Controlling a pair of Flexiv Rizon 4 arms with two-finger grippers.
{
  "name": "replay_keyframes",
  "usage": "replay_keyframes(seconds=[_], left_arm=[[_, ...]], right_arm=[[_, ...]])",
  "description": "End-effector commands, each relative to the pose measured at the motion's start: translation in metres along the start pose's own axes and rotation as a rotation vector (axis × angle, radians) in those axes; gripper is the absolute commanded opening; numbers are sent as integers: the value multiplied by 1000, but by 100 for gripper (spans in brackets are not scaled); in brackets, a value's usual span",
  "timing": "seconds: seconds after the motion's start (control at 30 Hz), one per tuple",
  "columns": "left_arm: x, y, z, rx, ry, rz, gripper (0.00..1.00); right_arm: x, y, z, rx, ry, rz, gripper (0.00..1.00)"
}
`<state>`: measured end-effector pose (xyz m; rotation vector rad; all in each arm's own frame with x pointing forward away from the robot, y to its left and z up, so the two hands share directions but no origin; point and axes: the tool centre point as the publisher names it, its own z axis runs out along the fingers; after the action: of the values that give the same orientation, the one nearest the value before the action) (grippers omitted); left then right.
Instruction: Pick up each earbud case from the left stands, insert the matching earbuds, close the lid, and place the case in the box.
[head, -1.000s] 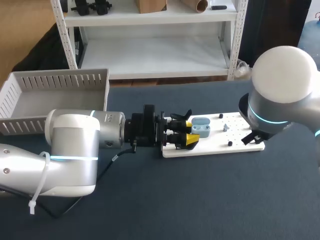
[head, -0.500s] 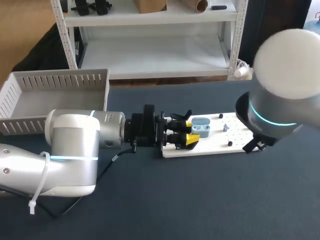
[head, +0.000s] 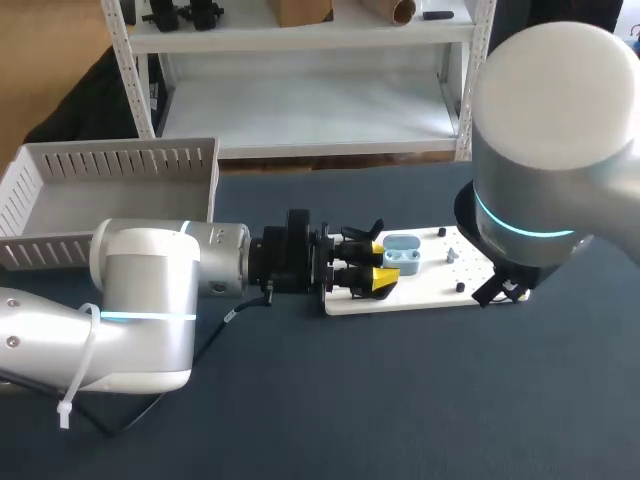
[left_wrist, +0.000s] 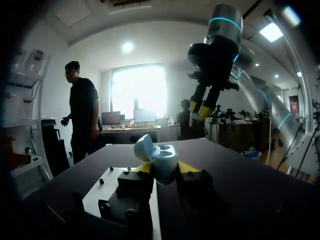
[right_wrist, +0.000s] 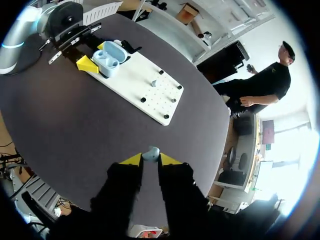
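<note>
Head view: my left arm lies low across the dark tabletop. Its left end effector has its yellow tips pressed on both sides of the light blue earbud case. The case's lid is open, and the case is over the near end of a white board. A grey box sits at the far left corner of the tabletop, well apart from the case. My big right arm hangs over the other end of the board.

Left wrist view: the two yellow tips of the left end effector pinch the earbud case between them. The lid stands up. The right end effector is high in the air beyond it.

Right wrist view: the right end effector is high above the tabletop and pinches a small pale blue earbud between its tips. Far ahead, the open case shows two empty holes. It is at the end of the board, between the left end effector's tips.
</note>
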<state>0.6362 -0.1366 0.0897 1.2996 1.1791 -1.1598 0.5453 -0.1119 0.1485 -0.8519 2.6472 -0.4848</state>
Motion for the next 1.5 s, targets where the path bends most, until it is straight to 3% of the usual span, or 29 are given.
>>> replay_keyframes(seconds=[0.03,0.1,0.2,0.4,0.53,0.73,1.33,1.5], left_arm=[[1,1,0,2,-2,1,0],[1,1,0,2,-2,1,0],[1,1,0,2,-2,1,0],[1,1,0,2,-2,1,0],[1,1,0,2,-2,1,0],[1,1,0,2,-2,1,0],[1,1,0,2,-2,1,0],[1,1,0,2,-2,1,0]], right_arm=[[0,0,0,1,-1,0,0],[-2,4,-3,-6,0,24,0],[-12,11,-12,-16,3,150,0],[-28,26,-20,-45,140,437,0],[-35,35,-22,-11,191,532,0],[-39,48,-26,-9,200,597,0],[-39,48,-26,-9,200,597,0],[-63,54,-36,-82,203,780,0]])
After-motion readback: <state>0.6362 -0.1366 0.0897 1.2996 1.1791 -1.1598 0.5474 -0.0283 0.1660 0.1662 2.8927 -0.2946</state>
